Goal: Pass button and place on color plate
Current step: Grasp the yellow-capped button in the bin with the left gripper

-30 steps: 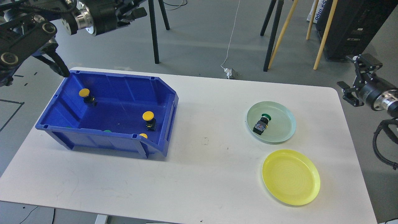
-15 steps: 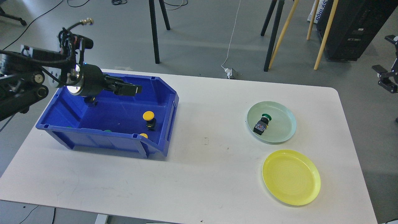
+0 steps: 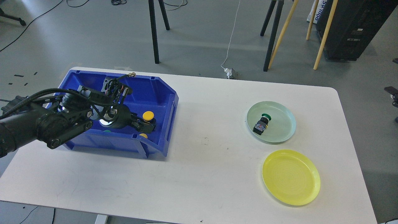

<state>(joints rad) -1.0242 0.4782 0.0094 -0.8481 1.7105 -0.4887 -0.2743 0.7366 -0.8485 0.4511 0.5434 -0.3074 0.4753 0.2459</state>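
My left gripper (image 3: 145,125) reaches down into the blue bin (image 3: 161,93), right at the black base of a yellow button (image 3: 148,115). Its dark fingers blend with that base, so I cannot tell if they are closed on it. Another yellow button (image 3: 143,135) and a green one (image 3: 107,131) peek over the bin's front wall. A green-capped button (image 3: 261,123) lies on its side in the pale green plate (image 3: 284,115). The yellow plate (image 3: 291,177) holds nothing. Of my right gripper, only small dark parts (image 3: 391,90) show at the right edge.
The white table (image 3: 205,168) carries the bin at the left and both plates at the right. Black tripod legs (image 3: 154,34) and wooden poles (image 3: 323,34) stand on the floor behind. A white cable plug (image 3: 230,73) lies by the table's far edge.
My left arm swung down from above the bin's back left corner into the bin, reaching the yellow button near the front right. My right arm pulled back to the right, almost out of view.
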